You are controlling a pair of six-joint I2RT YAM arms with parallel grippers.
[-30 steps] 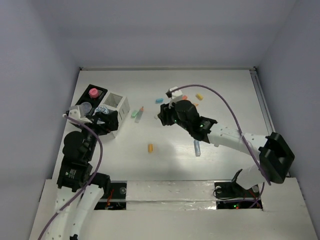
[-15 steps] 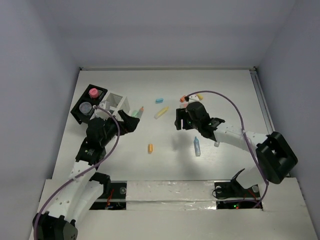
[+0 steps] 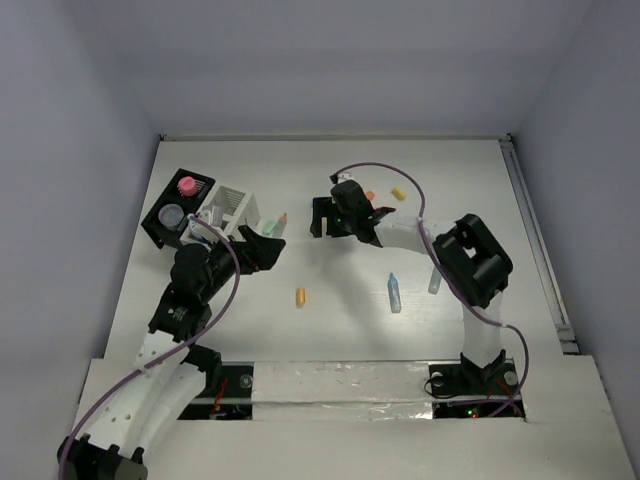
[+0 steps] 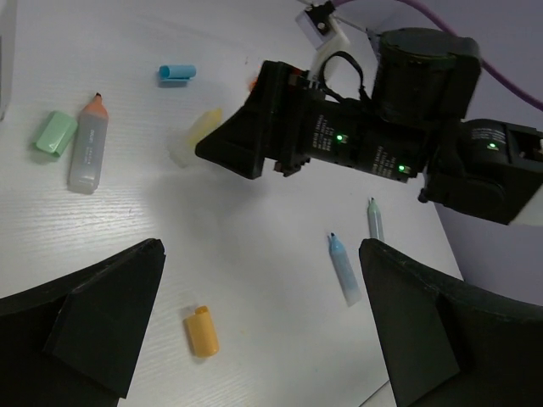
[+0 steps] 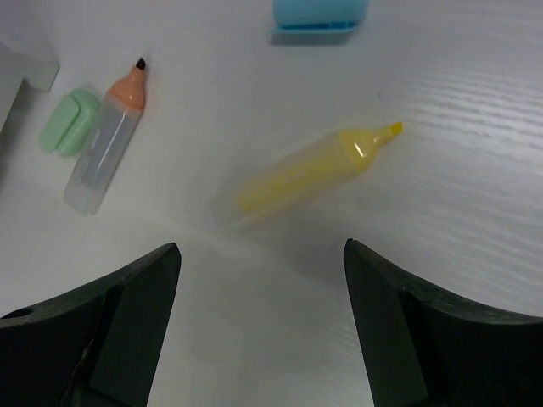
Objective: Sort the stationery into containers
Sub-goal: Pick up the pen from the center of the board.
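- The right gripper (image 5: 261, 250) has swung left across the middle of the worktop (image 3: 340, 340). Its jaws are spread and empty, and it hangs over the yellow marker (image 5: 305, 174), which lies flat below the gap, untouched.
- The left gripper (image 4: 259, 254) has left the tray (image 3: 203, 183) by the far-left corner and moved toward the centre. Its jaws are also spread and hold nothing.
- It now looks over the orange cap, past the orange-tipped marker (image 4: 85, 144) and the green cap (image 4: 55, 133), which lie side by side just right of the white box (image 3: 232, 203).
- Neither arm carries anything, so both seem to be starting new picks. The right is probably going for the yellow marker, the left perhaps for the orange cap.
- Much is still loose: the blue cap (image 5: 321, 13) lies nearer the far edge, and the orange cap (image 3: 300, 296) and blue marker (image 3: 394, 293) nearer the near edge.
- The two grippers are now near each other, so I judge crowding to be the main risk.
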